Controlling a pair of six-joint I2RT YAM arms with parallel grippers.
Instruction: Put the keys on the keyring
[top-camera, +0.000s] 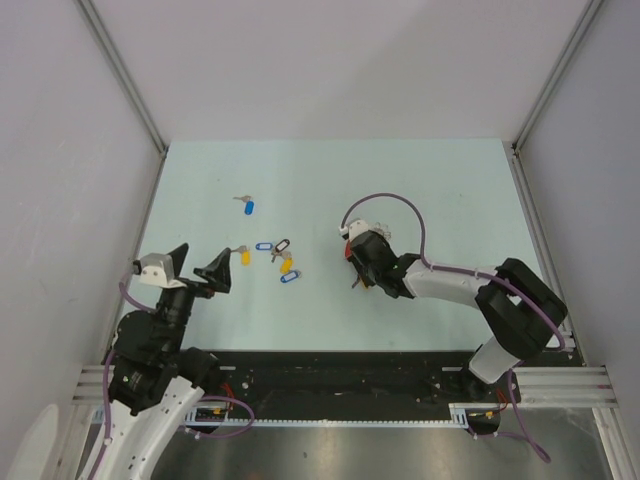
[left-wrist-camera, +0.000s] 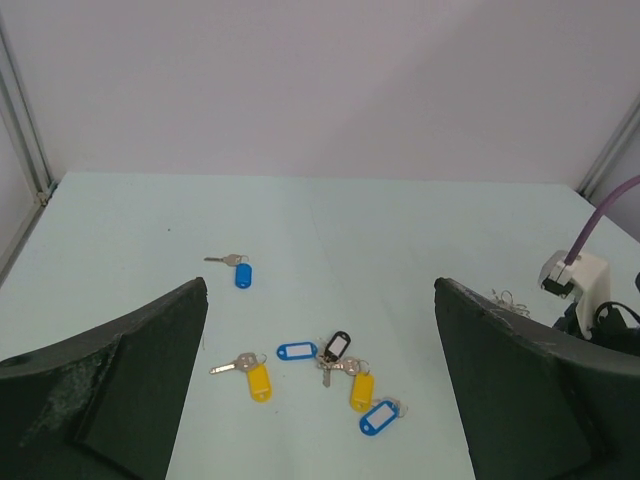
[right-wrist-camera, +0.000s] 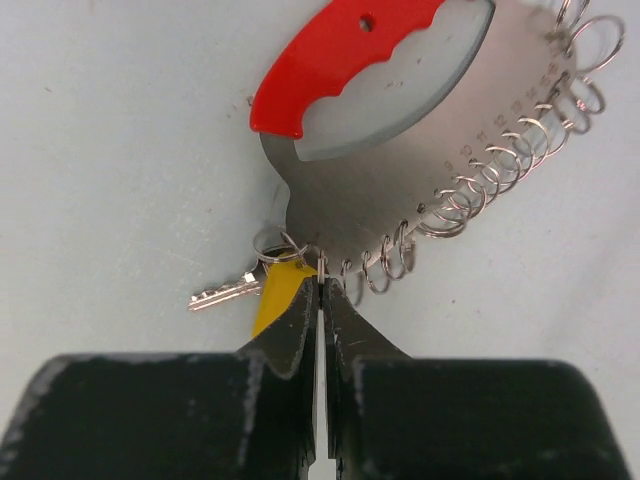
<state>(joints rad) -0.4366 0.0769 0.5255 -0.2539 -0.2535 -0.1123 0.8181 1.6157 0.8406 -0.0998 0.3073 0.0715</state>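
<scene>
The keyring (right-wrist-camera: 340, 60) has a red plastic arc and a silvery plate edged with small wire rings. My right gripper (right-wrist-camera: 320, 280) is shut on one of these small rings at the plate's lower edge. A yellow-tagged key (right-wrist-camera: 270, 295) hangs at that same spot. In the top view the right gripper (top-camera: 352, 262) is mid-table with the keyring (top-camera: 347, 240) just beyond it. Several loose keys lie to its left: blue (left-wrist-camera: 243, 275), yellow (left-wrist-camera: 258, 380), blue (left-wrist-camera: 297, 351), black (left-wrist-camera: 338, 345), yellow (left-wrist-camera: 361, 390), blue (left-wrist-camera: 378, 417). My left gripper (left-wrist-camera: 320, 290) is open and empty, above the table near them.
The pale green table (top-camera: 440, 190) is bounded by white walls with metal rails on the left, right and back. The purple cable (top-camera: 385, 200) of the right arm arches over the keyring. The black base rail (top-camera: 340, 375) runs along the near edge.
</scene>
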